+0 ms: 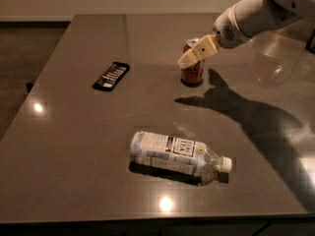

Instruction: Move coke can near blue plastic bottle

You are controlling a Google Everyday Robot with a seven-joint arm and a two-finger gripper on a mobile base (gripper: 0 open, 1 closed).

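The red coke can (pixel 192 73) stands upright at the back middle of the grey table (pixel 74 146). The gripper (pixel 189 58) reaches in from the upper right on its white arm, and its tan finger (pixel 199 50) lies across the can's upper part, hiding most of the top. The blue plastic bottle (pixel 172 151) lies on its side near the front edge, with its white cap pointing right. The can stands well behind the bottle.
A flat black remote-like object (pixel 111 75) lies at the back left. The arm's dark shadow (pixel 246 112) falls across the right side of the table. The table's front edge runs along the bottom, its left edge slants beside a dark floor.
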